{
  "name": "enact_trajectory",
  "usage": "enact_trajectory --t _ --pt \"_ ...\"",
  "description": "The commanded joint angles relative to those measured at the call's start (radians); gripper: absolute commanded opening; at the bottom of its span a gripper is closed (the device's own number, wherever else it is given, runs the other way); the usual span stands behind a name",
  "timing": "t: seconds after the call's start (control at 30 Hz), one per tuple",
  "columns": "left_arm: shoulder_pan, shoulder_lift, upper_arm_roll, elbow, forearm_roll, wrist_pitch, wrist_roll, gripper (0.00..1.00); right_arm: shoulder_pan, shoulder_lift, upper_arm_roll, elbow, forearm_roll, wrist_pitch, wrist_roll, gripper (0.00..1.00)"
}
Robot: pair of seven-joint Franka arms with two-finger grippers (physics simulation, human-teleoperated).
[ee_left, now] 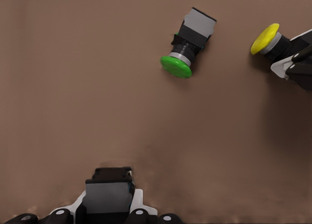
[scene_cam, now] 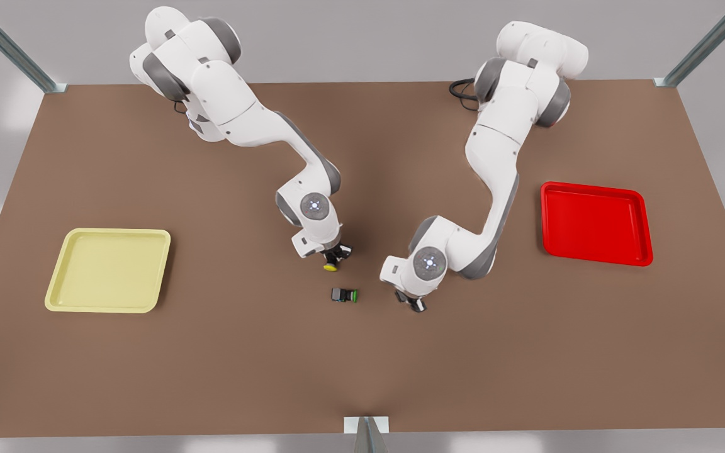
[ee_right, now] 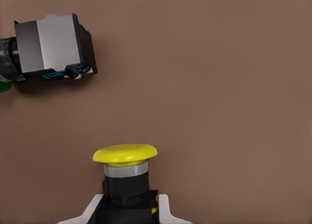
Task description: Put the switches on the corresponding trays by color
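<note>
The yellow switch [ee_right: 125, 173] is pinched in the right gripper [scene_cam: 335, 254] at table centre, body half hidden. At its 4 o'clock, the left gripper [scene_cam: 414, 303] clamps a dark switch [ee_left: 110, 195], cap unseen. The green switch [scene_cam: 344, 295] lies between them. The yellow tray [scene_cam: 108, 270] lies at 9, the red tray [scene_cam: 595, 222] at 3.

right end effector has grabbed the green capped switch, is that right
Not quite: the right end effector is shut on the yellow-capped switch, as the right wrist view shows. The green-capped switch lies loose on the table between the arms. The left end effector grips a dark switch body.
</note>
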Motion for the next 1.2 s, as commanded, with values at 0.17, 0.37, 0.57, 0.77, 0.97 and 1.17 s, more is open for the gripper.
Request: enact_trajectory --t 0.17,0.37,0.57,0.77,0.97,1.17 --pt "0.092 -0.343 0.225 -0.377 0.017 -0.283 -0.081 0.4 -0.063 -0.133 0.0 0.003 -0.006 -0.192 -0.187 0.42" --pt "0.094 -0.568 0.423 -0.72 0.148 -0.264 -0.044 0.4 -0.379 -0.231 -0.138 -0.016 0.008 -0.461 -0.999 0.42" --pt "0.164 -0.565 0.475 -0.828 0.186 -0.128 -0.004 0.42 -0.404 -0.32 -0.462 -0.24 -0.012 -0.367 -1.478 0.42" --pt "0.172 -0.55 0.473 -0.84 0.188 -0.102 0.017 1.0 -0.461 -0.18 -0.463 -0.215 -0.01 -0.263 -1.481 1.0" --pt "-0.085 -0.574 0.469 -0.325 0.099 -0.544 -0.292 1.0 -0.468 -0.233 -0.462 -0.179 0.0 -0.314 -1.594 1.0" --pt "0.264 -0.62 0.038 -0.062 0.013 -0.591 -0.699 1.0 -0.344 -0.243 -0.333 0.294 0.079 -0.812 -1.332 1.0"
